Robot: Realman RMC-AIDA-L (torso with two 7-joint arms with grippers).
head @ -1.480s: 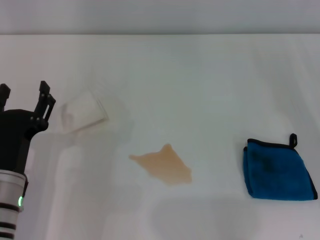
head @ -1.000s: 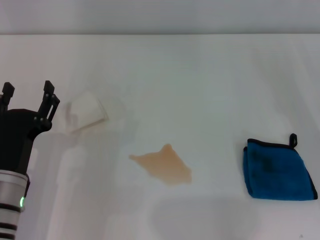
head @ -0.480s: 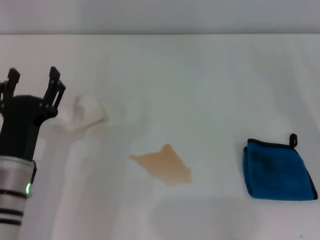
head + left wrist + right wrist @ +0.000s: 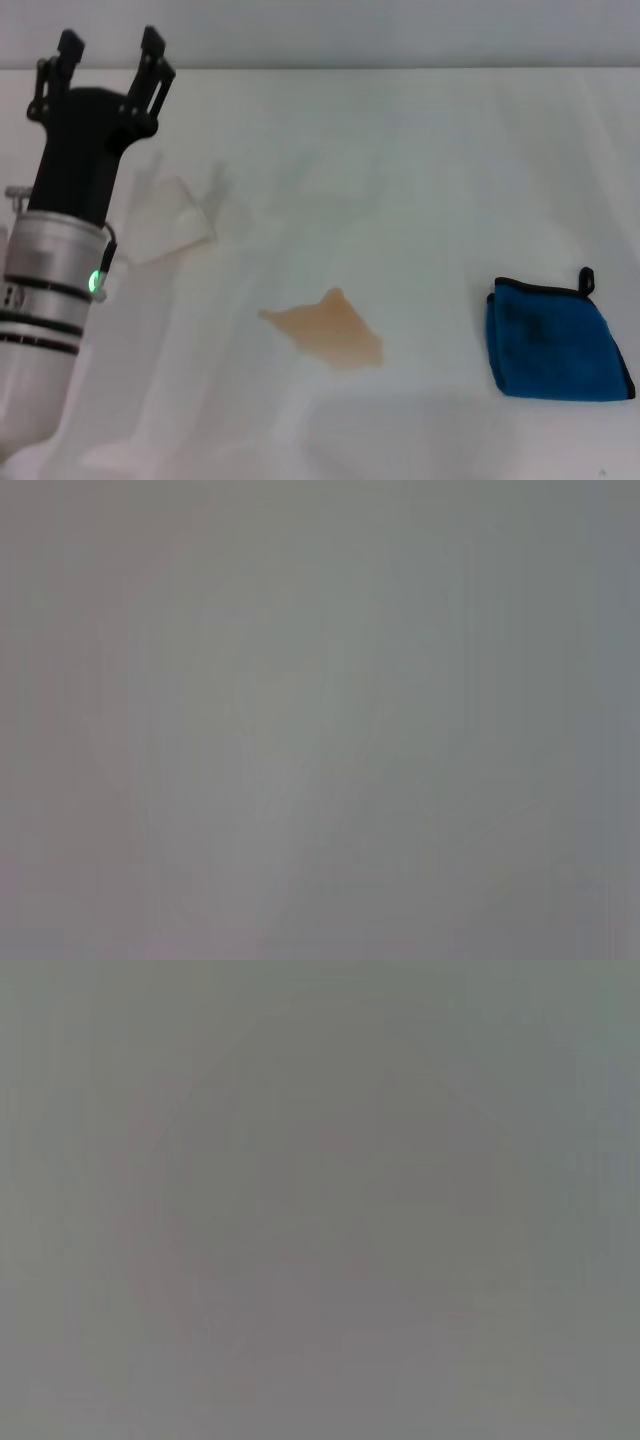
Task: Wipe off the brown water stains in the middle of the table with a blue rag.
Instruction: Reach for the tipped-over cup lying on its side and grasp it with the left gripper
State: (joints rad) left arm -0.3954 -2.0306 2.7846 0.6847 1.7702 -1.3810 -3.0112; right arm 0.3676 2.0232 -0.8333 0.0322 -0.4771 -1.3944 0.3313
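Observation:
The brown water stains (image 4: 328, 328) lie as one tan patch in the middle of the white table (image 4: 400, 180). The blue rag (image 4: 556, 338) lies folded at the right, apart from the stain, its black loop at the far right corner. My left gripper (image 4: 103, 68) is open and empty, raised at the far left above a translucent cup (image 4: 168, 232) that lies on its side. The right gripper is out of view. Both wrist views show only plain grey.
The overturned cup lies left of the stain, with a faint wet sheen beside it. The table's far edge (image 4: 400, 68) runs across the top of the head view.
My left arm has risen and moved away from me, from low at the left edge to high over the cup. The fingers have stayed open. Stain, rag and cup have not moved.

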